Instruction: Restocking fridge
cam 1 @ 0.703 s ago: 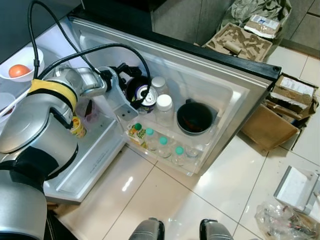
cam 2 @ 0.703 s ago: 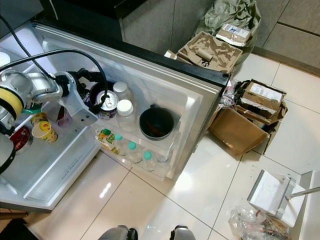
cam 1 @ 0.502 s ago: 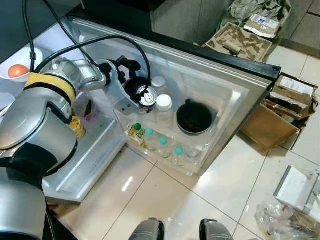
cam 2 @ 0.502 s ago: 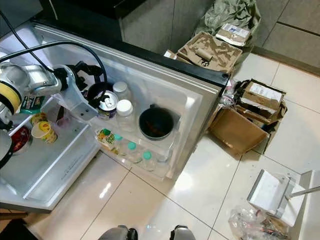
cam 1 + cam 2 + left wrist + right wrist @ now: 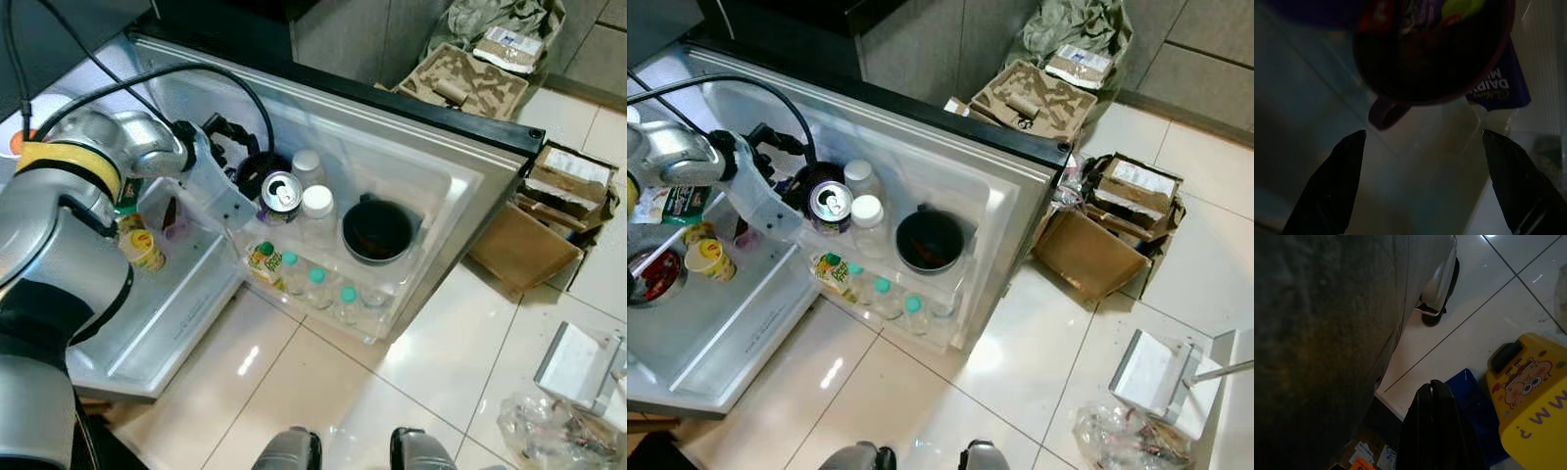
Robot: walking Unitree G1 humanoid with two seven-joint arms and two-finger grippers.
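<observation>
Since the earlier frames the left gripper (image 5: 217, 137) has drawn back from the soda can (image 5: 281, 192), its silver arm now lying farther toward nine o'clock, and the can stands alone on the door shelf (image 5: 323, 257) with nothing gripping it. In the left wrist view the two black fingers (image 5: 1332, 186) are spread wide apart and released, with a dark mug (image 5: 1425, 54) hanging between and beyond them and a purple dairy-milk wrapper (image 5: 1501, 88) at about three o'clock of the mug.

From the gripper outward: the can sits at about four o'clock of it, silver top up, touching a black round tub (image 5: 257, 168) on its ten o'clock side. Two white-capped bottles (image 5: 315, 201) stand just beside the can at three o'clock, and a black pot (image 5: 378, 229) sits farther along the same shelf, again toward three o'clock. Below, at six o'clock of the can, a lower door rack holds a green-capped juice carton (image 5: 264, 260) and a row of small bottles with teal caps (image 5: 321, 286).

At eight o'clock of the gripper, inside the fridge body (image 5: 167, 323), a yellow cup (image 5: 142, 250) stands near the arm.

Out on the tiled floor (image 5: 323, 392), cardboard boxes (image 5: 549, 211) lie at three o'clock of the open door.

The right gripper (image 5: 1440, 431) hangs idle with its fingers pressed together, near a yellow cartoon-printed box (image 5: 1530, 391).
</observation>
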